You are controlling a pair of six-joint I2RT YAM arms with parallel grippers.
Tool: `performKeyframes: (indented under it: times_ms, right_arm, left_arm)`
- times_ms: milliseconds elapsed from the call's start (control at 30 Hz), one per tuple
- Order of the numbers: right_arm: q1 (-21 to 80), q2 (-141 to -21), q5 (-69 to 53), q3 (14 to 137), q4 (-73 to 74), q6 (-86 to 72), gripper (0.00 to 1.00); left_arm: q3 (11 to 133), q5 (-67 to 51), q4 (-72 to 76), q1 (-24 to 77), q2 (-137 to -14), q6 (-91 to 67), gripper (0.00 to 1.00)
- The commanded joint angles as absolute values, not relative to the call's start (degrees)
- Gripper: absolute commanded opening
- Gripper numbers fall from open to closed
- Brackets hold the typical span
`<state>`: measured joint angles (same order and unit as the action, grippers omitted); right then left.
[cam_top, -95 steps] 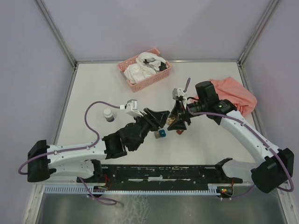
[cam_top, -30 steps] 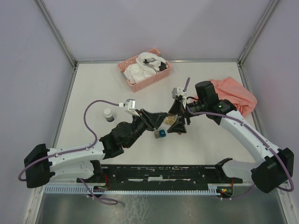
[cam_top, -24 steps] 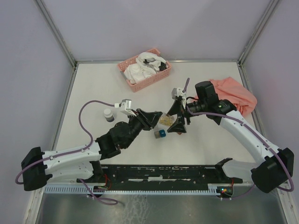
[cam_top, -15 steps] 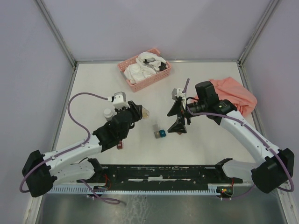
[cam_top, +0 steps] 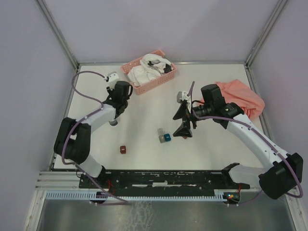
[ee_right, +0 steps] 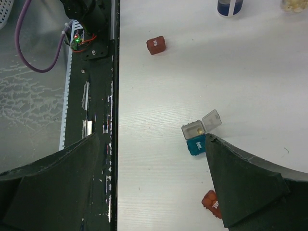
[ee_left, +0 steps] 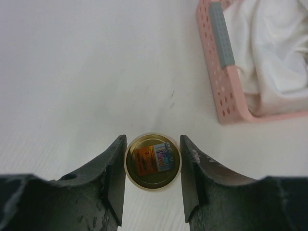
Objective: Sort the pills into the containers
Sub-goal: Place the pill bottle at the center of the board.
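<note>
Left wrist: pill jar (ee_left: 152, 161) end-on in left claw (ee_left: 153, 145), long axis toward camera

the jar (ee_left: 152, 161) shows golden-amber with an orange and blue label, between black fingers (ee_left: 111, 175). the basket (cam_top: 148, 72) is pink, and the white cloth (cam_top: 142, 73) in it has dark patches. a teal box (ee_right: 196, 145), a grey box (ee_right: 194, 130), a dark red box (ee_right: 156, 45) and a second dark red box (ee_right: 211, 200) sit on the off-white table (ee_right: 202, 72). the salmon cloth (cam_top: 243, 98) is plain, and the cable (ee_right: 18, 36) is purple.
</note>
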<state>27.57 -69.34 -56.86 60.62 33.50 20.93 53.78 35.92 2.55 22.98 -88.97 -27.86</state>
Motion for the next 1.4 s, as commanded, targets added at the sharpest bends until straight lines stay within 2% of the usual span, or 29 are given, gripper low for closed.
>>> performKeyframes:
  times_ms: [0,200,433,633,700,867,967,1067,1267,1367]
  right_arm:
    - [27.4,-68.5,-56.9,62.4,32.6,21.7,0.99]
    - [27.4,-68.6,-56.3,62.5,32.9,22.0,0.99]
    - [27.3,-68.8,-56.1,62.5,32.9,22.1,0.99]
    - [27.2,-69.0,-56.0,62.5,33.0,22.1,0.99]
    - [27.1,-69.1,-56.0,62.5,33.0,22.1,0.99]
    - [27.0,-68.8,-56.0,62.5,33.0,22.1,0.99]
    - [26.9,-68.6,-56.0,62.4,32.7,22.2,0.99]
    - [26.8,-68.2,-55.9,61.8,31.5,21.7,0.99]
    - [26.6,-66.2,-55.5,58.6,24.6,18.0,0.99]
    - [26.6,-65.8,-56.1,56.4,21.3,16.7,0.99]
  left_arm:
    - [63.7,36.6,6.0,19.6,-96.6,-23.6,0.03]
    - [73.5,37.2,3.8,17.6,-106.5,-22.0,0.05]
    - [78.1,38.9,0.4,17.3,-110.8,-22.2,0.36]
    - [79.1,38.0,-1.1,17.3,-109.9,-23.3,0.71]
    - [79.3,36.9,-1.9,17.3,-108.9,-24.6,0.78]
    - [77.6,32.5,-2.8,17.3,-103.8,-26.7,0.81]
    - [74.4,25.5,-2.2,17.3,-98.8,-27.3,0.81]
    - [68.7,15.6,1.0,17.3,-92.6,-27.6,0.81]
    - [49.5,-9.6,19.4,17.4,-76.8,-27.9,0.81]
    - [42.3,-17.3,24.5,17.6,-70.9,-29.5,0.81]
